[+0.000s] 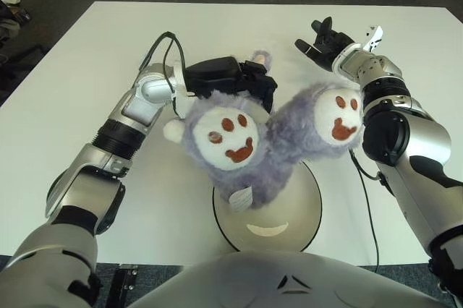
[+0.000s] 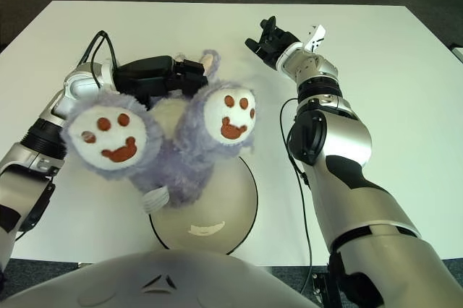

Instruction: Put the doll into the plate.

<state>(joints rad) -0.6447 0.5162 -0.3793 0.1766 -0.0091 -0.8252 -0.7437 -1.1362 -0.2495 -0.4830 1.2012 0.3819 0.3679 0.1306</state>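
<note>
The doll (image 1: 242,156) is a fluffy purple plush with two round white foot soles bearing brown paw pads. My left hand (image 1: 242,82) is shut on its far end and holds it lifted, soles turned up toward the camera. The doll hangs over the far half of the plate (image 1: 293,214), a round beige dish near the table's front edge. A white tag (image 1: 239,198) dangles from the doll's underside. Whether the doll touches the plate is hidden by its fur. My right hand (image 1: 321,40) shows at the far right of the table, fingers spread, holding nothing.
The white table (image 1: 87,69) stretches wide on both sides of the plate. A black cable (image 1: 365,192) runs along my right arm over the table's right part. Dark floor lies beyond the far edge.
</note>
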